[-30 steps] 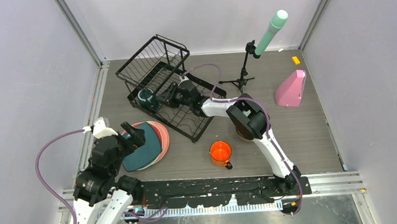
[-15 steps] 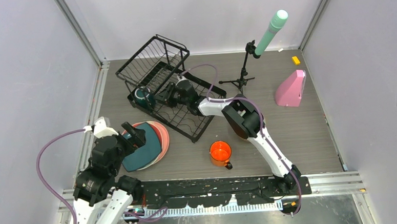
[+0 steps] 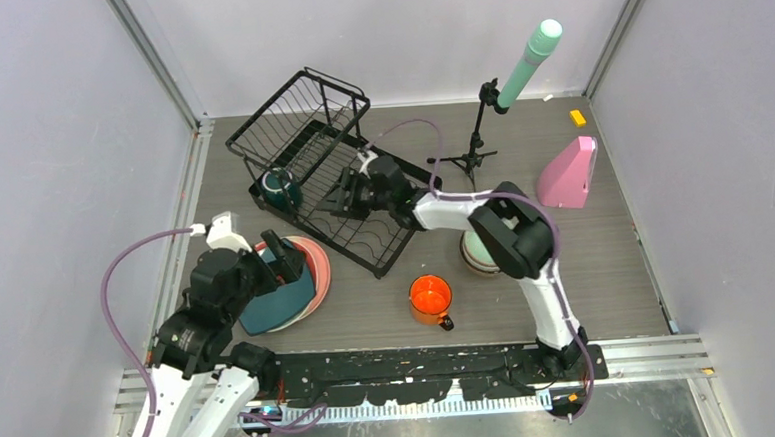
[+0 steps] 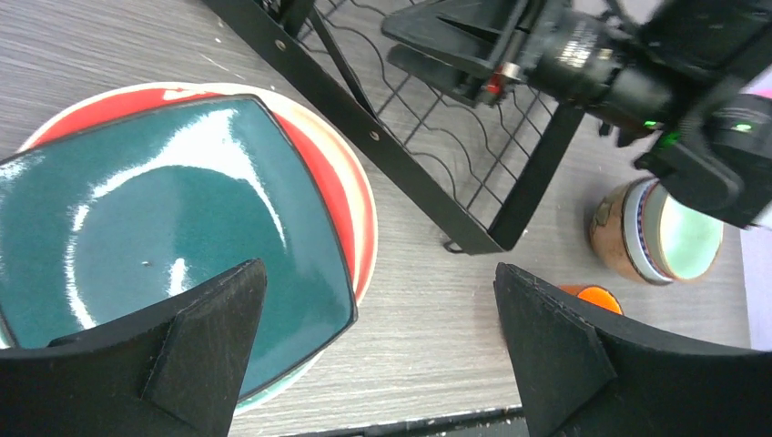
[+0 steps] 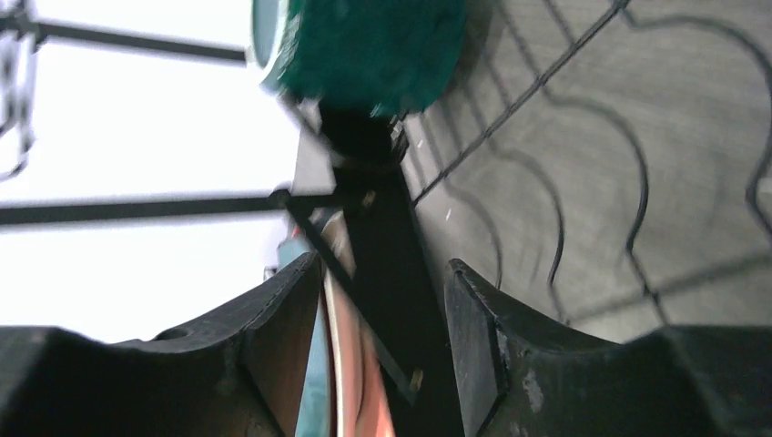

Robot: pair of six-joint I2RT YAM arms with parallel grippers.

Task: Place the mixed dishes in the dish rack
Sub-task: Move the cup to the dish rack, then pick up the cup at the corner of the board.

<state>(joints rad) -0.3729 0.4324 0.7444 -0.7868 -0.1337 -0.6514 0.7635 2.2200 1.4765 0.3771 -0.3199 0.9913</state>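
The right pincer (image 3: 347, 199) hangs released and empty over the rack (image 3: 336, 84), with the dark green mug (image 3: 284, 190) sitting in the rack just beyond its tips. I'd say it should draw straight back and level, so it doesn't snag a wire or tip that mug. The left pincer (image 4: 375, 273) gapes wide and empty right above the plates (image 4: 164, 237). I count 1 rack, 3 stacked plates, 2 mugs, the orange mug (image 3: 431, 296) on the desk (image 3: 585, 248) on the near side of the right pincer, and at least 3 nested bowls (image 4: 665, 237).

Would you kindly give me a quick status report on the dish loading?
Left claw open over teal plate. Right claw open, empty, above dish rack. Dark green mug racked. No obstruction seen.
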